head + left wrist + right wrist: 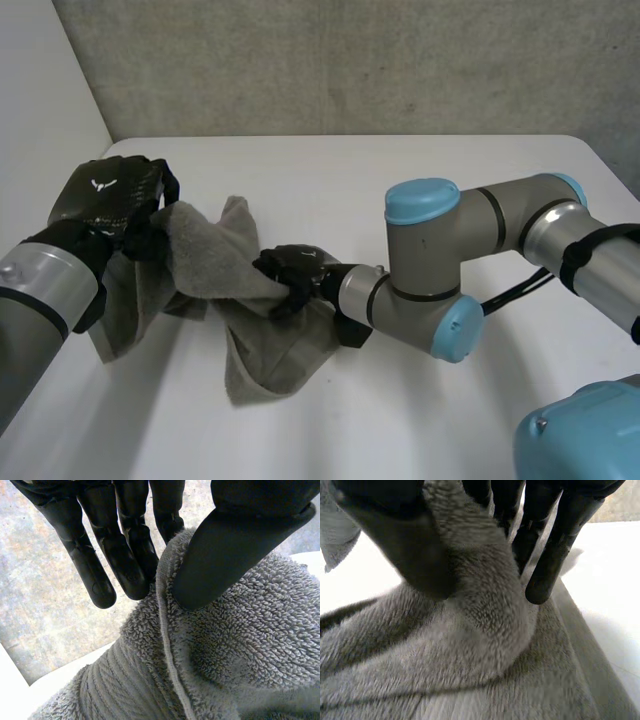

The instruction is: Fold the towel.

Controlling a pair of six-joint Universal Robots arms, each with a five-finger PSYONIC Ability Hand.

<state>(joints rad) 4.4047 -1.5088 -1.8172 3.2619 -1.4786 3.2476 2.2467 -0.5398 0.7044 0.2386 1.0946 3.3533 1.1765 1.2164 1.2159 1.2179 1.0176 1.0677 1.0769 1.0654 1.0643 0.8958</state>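
Towel: grey, bunched mid-tabletop, its 9 o'clock end lifted.
Left hand: fingers and thumb pinch the towel's hemmed edge.
Right hand: fingers and thumb clamp a middle fold.

towel: 1 | left hand: 1 | right hand: 1 | table: 1

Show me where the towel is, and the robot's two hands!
towel (215,265): head view, on the bunched part stretched between the hands.
left hand (110,195): head view, on the back of the hand.
right hand (297,270): head view, on the back of the hand.
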